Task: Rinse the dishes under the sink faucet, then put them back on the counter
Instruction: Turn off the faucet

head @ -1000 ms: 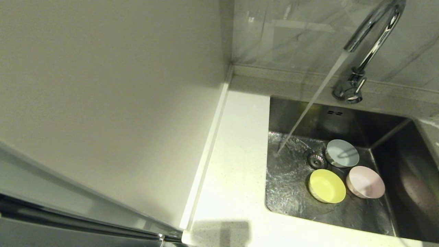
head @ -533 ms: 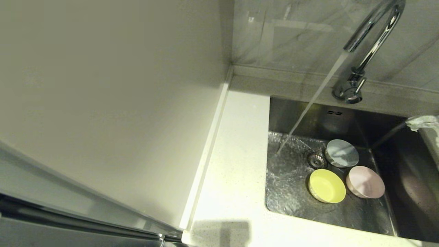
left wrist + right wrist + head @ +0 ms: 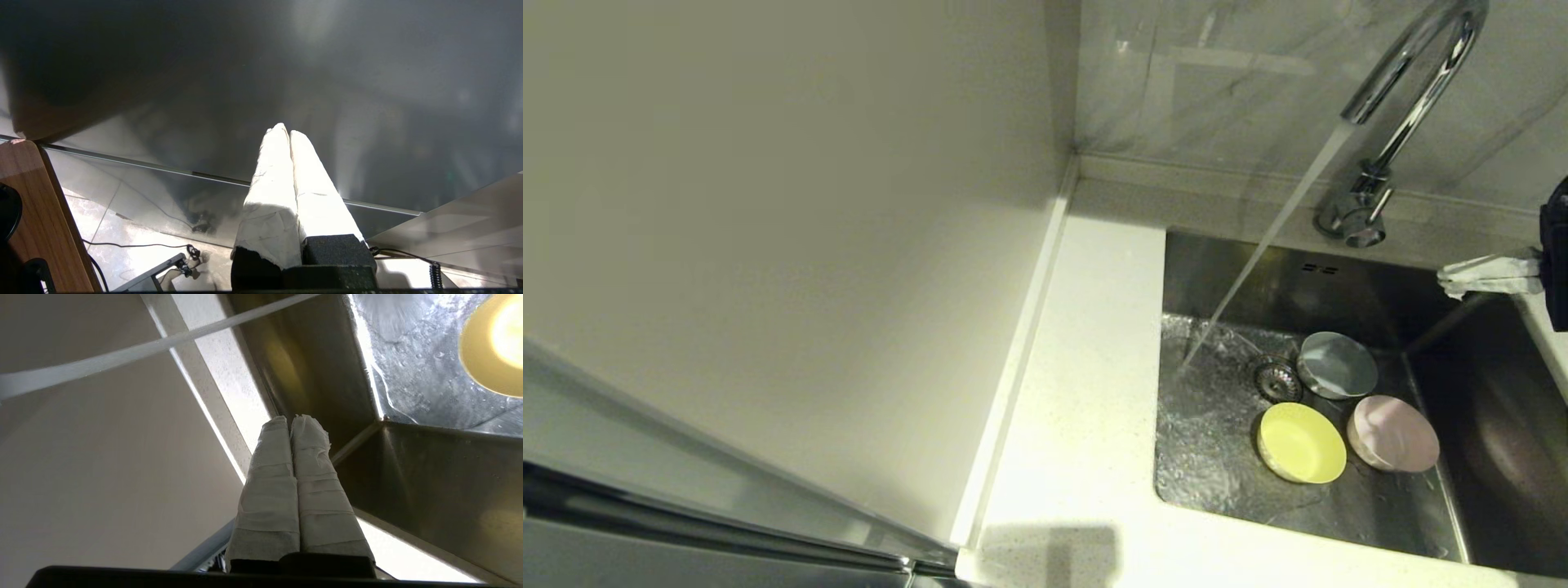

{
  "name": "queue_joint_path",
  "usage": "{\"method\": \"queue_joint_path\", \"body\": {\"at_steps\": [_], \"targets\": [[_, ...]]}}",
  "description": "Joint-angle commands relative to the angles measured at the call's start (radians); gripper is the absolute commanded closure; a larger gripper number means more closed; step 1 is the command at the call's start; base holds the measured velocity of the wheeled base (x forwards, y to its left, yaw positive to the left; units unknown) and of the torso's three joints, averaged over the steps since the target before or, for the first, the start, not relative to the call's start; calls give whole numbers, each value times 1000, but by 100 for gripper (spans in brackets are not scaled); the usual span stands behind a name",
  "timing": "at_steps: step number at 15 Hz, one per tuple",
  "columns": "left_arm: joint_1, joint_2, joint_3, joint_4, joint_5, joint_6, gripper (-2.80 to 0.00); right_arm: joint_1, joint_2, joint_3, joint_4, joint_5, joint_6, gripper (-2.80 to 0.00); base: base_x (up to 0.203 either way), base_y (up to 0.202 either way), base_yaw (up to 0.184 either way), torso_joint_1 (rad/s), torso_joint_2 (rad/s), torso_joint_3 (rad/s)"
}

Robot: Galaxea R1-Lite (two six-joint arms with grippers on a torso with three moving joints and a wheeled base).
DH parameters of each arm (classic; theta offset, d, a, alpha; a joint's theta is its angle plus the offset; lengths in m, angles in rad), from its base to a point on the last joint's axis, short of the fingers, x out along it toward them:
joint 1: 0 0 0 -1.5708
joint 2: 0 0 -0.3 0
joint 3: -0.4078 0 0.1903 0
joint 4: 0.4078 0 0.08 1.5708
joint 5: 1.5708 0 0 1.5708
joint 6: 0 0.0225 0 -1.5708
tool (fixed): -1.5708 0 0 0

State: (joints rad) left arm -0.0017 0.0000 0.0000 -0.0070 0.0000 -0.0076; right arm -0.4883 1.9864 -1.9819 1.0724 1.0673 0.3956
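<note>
Three dishes, one faucet

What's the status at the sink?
Right gripper shut, empty, above sink. Left gripper shut, parked. Three bowls in basin, faucet running. Nothing blocking.

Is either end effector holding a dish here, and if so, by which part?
Neither. Right end effector and left end effector are both shut on nothing.

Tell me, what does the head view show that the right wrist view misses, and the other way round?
Only the head view shows the faucet, the drain, the blue bowl and the pink bowl. Only the right wrist view shows the right gripper close up, its wrapped fingers pressed together, holding nothing. Both show the sink, the counter and the yellow bowl.
</note>
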Motion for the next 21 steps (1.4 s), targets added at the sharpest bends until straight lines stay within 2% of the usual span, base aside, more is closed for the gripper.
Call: {"method": "queue_joint_path", "body": {"at_steps": [1, 6, 11, 16, 21], "targets": [[0, 0, 3, -1, 0, 0, 0, 40, -3, 0, 0, 7, 5, 0, 0, 0, 0, 0, 0, 0], [0, 0, 3, -1, 0, 0, 0, 124, 13, 2, -15, 10, 6, 0, 0, 0, 0, 0, 0, 0], [0, 0, 3, -1, 0, 0, 0, 178, 41, 2, -143, 2, 28, 0, 0, 0, 0, 0, 0, 0], [0, 0, 3, -1, 0, 0, 0, 199, 50, 6, -311, -143, 176, 0, 0, 0, 0, 0, 0, 0], [0, 0, 3, -1, 0, 0, 0, 201, 67, 6, -385, -205, 250, 0, 0, 0, 0, 0, 0, 0]]}}
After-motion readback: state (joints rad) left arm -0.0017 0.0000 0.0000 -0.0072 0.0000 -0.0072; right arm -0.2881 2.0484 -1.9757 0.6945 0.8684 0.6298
